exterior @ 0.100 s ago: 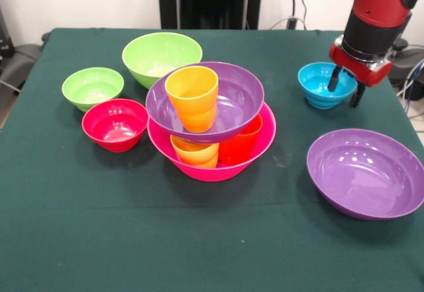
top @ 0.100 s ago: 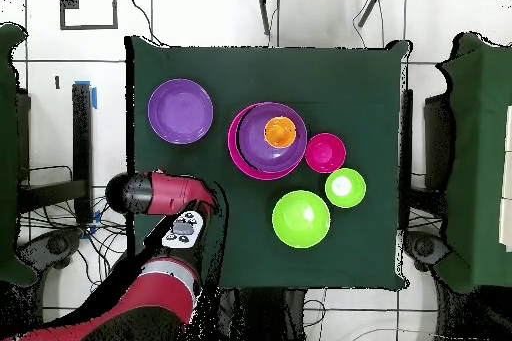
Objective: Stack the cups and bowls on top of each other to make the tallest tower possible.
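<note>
The green-clothed table [exterior @ 0.100 s ago: 79,226] fills the scene, and the red arm [exterior @ 0.100 s ago: 371,0] reaches in over its edge. Centre stage, the tower [exterior @ 0.100 s ago: 211,116]: the hot-pink bowl [exterior @ 0.100 s ago: 218,167] at the base with an orange cup [exterior @ 0.100 s ago: 195,151] and a red-orange cup [exterior @ 0.100 s ago: 240,143] standing inside it, a purple bowl [exterior @ 0.100 s ago: 232,103] resting tilted on those, a yellow-orange cup [exterior @ 0.100 s ago: 193,98] upright in that. A second purple bowl [exterior @ 0.100 s ago: 366,173] sits well apart. Then the medium light-green bowl [exterior @ 0.100 s ago: 161,57], the red bowl [exterior @ 0.100 s ago: 115,124], the small light-green bowl [exterior @ 0.100 s ago: 93,88]. The gripper [exterior @ 0.100 s ago: 347,87], fingers spread, straddles the blue bowl [exterior @ 0.100 s ago: 321,85] at its rim.
</note>
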